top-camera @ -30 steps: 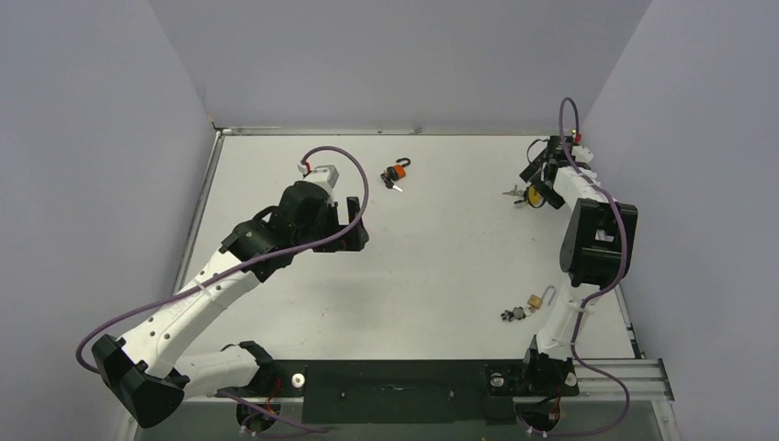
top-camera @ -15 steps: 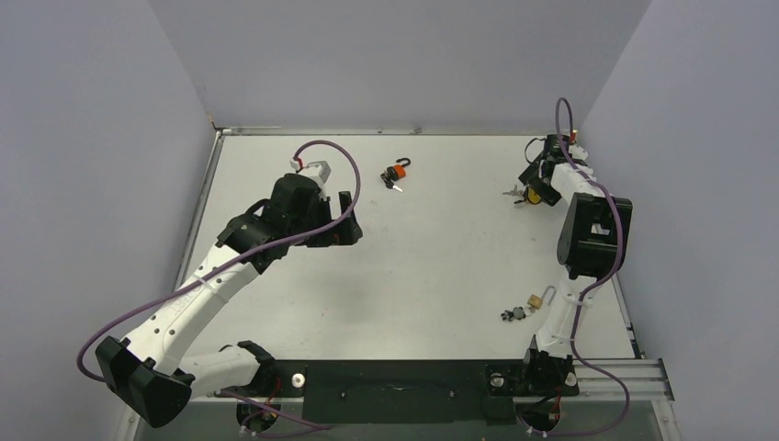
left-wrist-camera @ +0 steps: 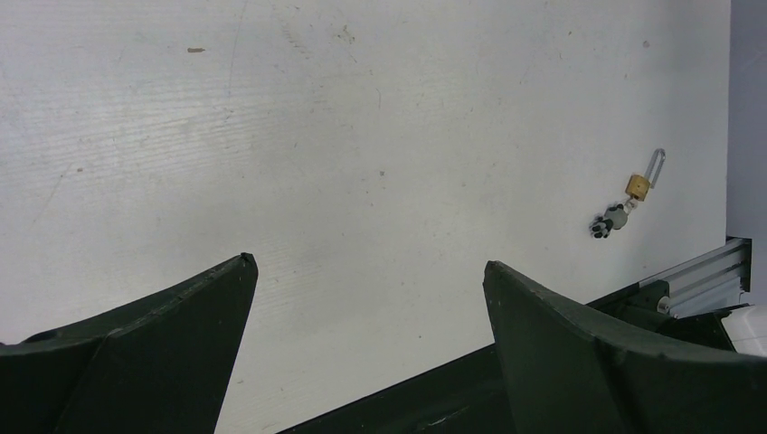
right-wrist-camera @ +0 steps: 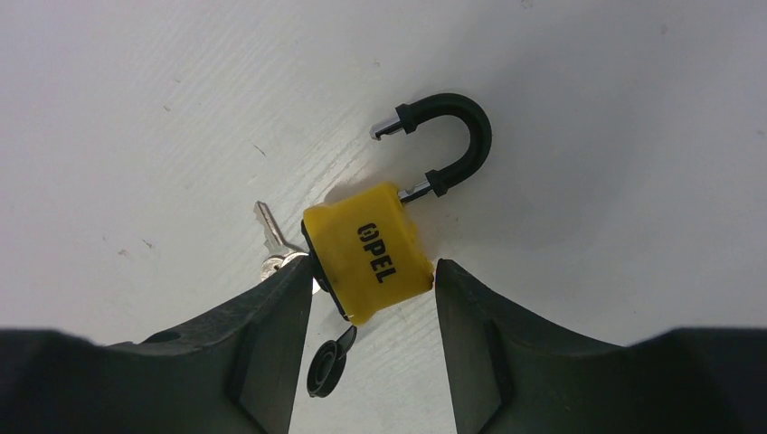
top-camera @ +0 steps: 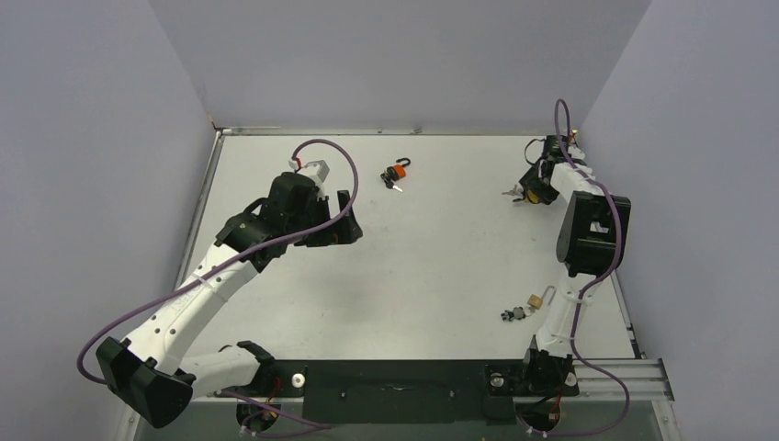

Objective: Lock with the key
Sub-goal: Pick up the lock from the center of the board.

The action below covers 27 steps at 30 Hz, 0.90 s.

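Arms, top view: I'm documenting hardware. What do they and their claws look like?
Both the left arm and right arm have white links, black joint housings and a looping purple cable. The left claw and right claw have dark, wedge-shaped fingers.

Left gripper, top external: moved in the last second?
Yes, slightly. The left gripper has pulled back leftward, widening its gap to the orange padlock, which has stayed put.

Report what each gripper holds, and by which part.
The right gripper is still closing on the yellow padlock's body sides, not yet holding it; the left gripper, open, holds nothing.
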Available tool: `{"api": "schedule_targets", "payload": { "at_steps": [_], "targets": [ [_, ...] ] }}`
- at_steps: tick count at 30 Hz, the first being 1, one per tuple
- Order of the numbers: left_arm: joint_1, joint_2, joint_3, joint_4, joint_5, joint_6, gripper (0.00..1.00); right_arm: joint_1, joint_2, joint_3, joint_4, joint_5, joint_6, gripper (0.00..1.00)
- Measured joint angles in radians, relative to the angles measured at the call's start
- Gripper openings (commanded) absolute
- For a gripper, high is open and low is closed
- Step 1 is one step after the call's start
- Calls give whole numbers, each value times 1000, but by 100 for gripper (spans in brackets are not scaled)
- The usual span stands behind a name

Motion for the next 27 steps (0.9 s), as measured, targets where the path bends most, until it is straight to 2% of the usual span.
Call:
{"api": "schedule_targets", "payload": {
  "at_steps": [10, 15, 20, 23, 27],
  "targets": [
    [8, 1, 0, -2, 24, -20, 97, 0, 21, 9, 1, -11, -8, 48],
    [12, 5, 0, -2, 30, -25, 97, 0, 34, 31, -9, -9, -29, 57],
    [14, 7, 0, -3, 35, -26, 97, 0, 47, 37, -17, -3, -61, 59],
    [19, 7, 0, -8, 37, -26, 97, 0, 48, 48, -26, -3, -79, 54],
    [23, 7, 0, -12, 38, -26, 97, 0, 61, 66, -29, -7, -90, 33]
  ]
}}
